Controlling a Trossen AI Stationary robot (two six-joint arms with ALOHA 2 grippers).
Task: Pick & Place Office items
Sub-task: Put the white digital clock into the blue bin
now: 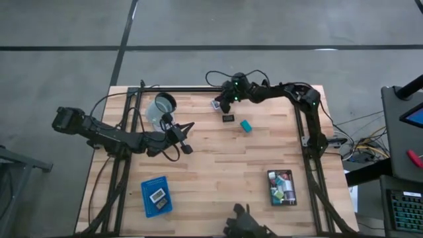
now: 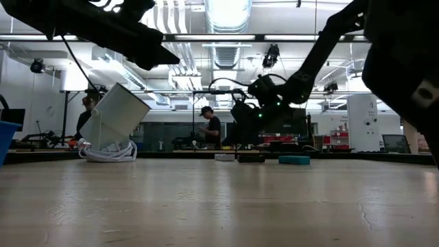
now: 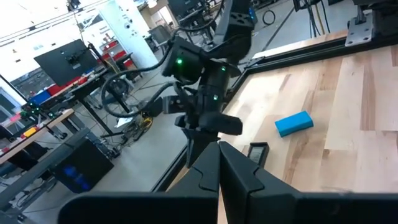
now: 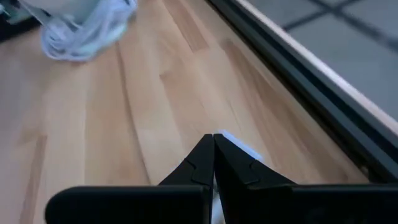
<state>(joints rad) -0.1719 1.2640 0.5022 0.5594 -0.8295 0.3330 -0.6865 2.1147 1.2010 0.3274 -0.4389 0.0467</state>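
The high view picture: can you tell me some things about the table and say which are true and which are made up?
1. A teal block lies on the bare wood, outside both trays. True.
2. The blue tray sits at the table's far edge beside the right arm. False: it is near the front edge on the left side.
3. The black tray holds several small colourful pieces. True.
4. The left tool is wide open. False: its fingers are shut.
5. The right tool is over the far edge, near a small white piece. True.
6. The clear cup sits inside the black tray. False: it is on the wood at far left.
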